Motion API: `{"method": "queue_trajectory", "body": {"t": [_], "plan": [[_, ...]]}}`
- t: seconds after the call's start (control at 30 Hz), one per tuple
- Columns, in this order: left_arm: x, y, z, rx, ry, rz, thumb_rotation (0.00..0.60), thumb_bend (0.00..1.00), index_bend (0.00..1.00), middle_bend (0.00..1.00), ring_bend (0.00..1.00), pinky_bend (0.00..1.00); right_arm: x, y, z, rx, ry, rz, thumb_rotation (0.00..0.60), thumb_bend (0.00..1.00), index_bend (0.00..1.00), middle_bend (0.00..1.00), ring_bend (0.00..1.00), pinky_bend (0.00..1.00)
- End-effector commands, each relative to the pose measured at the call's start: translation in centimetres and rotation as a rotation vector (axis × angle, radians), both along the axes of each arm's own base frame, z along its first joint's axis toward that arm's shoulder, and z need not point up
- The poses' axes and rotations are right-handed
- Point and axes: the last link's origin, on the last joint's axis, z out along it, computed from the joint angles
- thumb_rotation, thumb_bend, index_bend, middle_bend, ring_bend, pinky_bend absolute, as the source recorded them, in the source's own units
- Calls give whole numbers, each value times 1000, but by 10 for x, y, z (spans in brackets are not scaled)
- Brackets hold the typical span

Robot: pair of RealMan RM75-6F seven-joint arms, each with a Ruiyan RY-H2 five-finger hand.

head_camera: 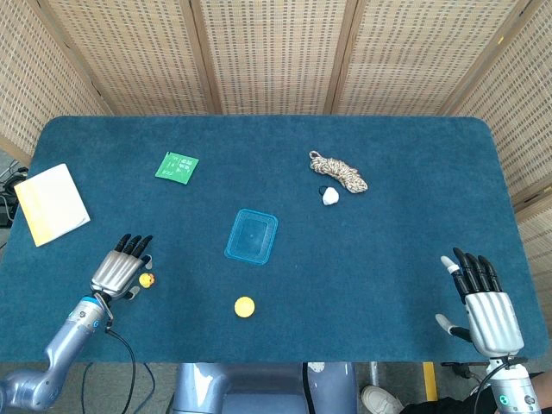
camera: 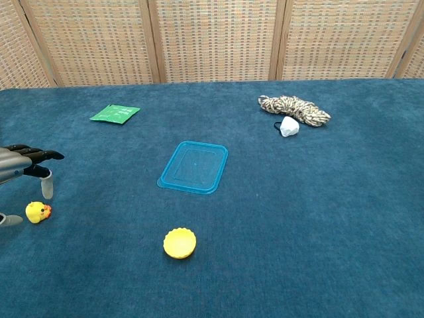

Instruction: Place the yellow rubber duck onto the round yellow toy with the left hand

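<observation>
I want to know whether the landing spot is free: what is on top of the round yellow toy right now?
Nothing rests on the round yellow toy; its scalloped top is bare in both views. The yellow rubber duck sits apart on the table beside the open left hand. The toy's underside is hidden.

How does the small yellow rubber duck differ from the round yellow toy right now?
The yellow rubber duck is smaller and lumpy, with an orange-red beak; the round yellow toy is a wider, flat disc with a scalloped edge. The duck sits right beside the open left hand; the round toy lies apart, nearer the table's middle. Both are yellow and rest on the blue cloth.
</observation>
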Motion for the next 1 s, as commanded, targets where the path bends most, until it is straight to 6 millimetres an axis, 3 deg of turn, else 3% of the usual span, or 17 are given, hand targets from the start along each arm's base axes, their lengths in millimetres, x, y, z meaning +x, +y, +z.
{"method": "queue_trajectory", "body": {"t": [0.03, 0.63, 1.0], "plan": [[1, 0, -1, -2, -1, -1, 600, 274, 399, 0, 0, 0, 0, 0, 0, -1, -1, 0, 600, 0, 94, 0, 0, 0], [1, -5, -14, -16, 6, -15, 600, 313, 520, 0, 0, 0, -1, -1, 2, 2, -20, -3, 600, 0, 95, 0, 0, 0], [11, -3, -5, 7, -20, -41, 600, 319, 533, 0, 0, 0, -1, -1, 3, -1, -20, -2, 600, 0, 98, 0, 0, 0]]}}
